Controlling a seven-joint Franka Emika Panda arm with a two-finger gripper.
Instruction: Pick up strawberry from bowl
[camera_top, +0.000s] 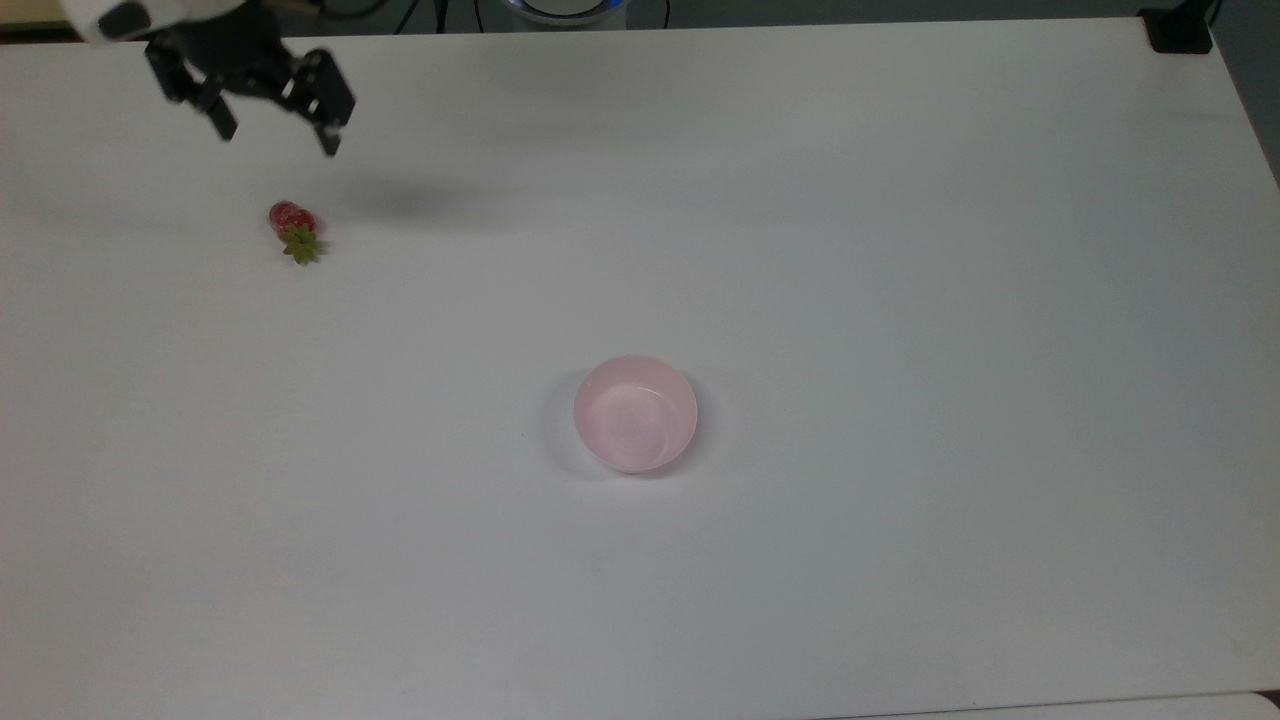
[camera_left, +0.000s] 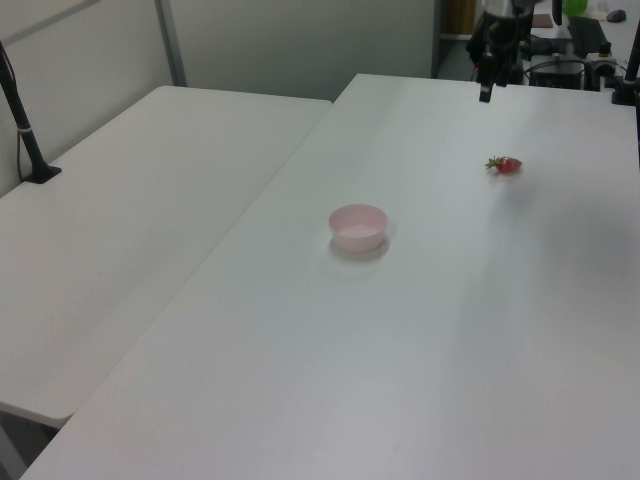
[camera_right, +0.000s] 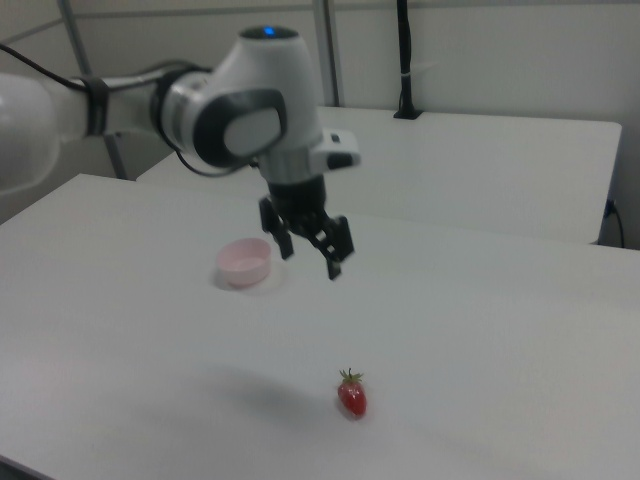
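Observation:
The red strawberry (camera_top: 291, 221) with its green cap lies on the white table (camera_top: 900, 250) near the top view's upper left, also seen as the strawberry (camera_left: 507, 165) and the strawberry (camera_right: 351, 395). The pale pink bowl (camera_top: 635, 413) stands empty mid-table, far from it; the bowl (camera_left: 358, 227) and the bowl (camera_right: 244, 261) look the same. My gripper (camera_top: 278, 132) hangs open in the air above and beyond the strawberry, holding nothing; the gripper (camera_right: 308, 255) is well above the table.
A second white table (camera_left: 130, 200) adjoins on the left view's left, with a black post (camera_left: 22, 125) clamped to it. A black clamp (camera_top: 1180, 30) sits at the top view's upper right corner. Cables and equipment lie behind the arm's base.

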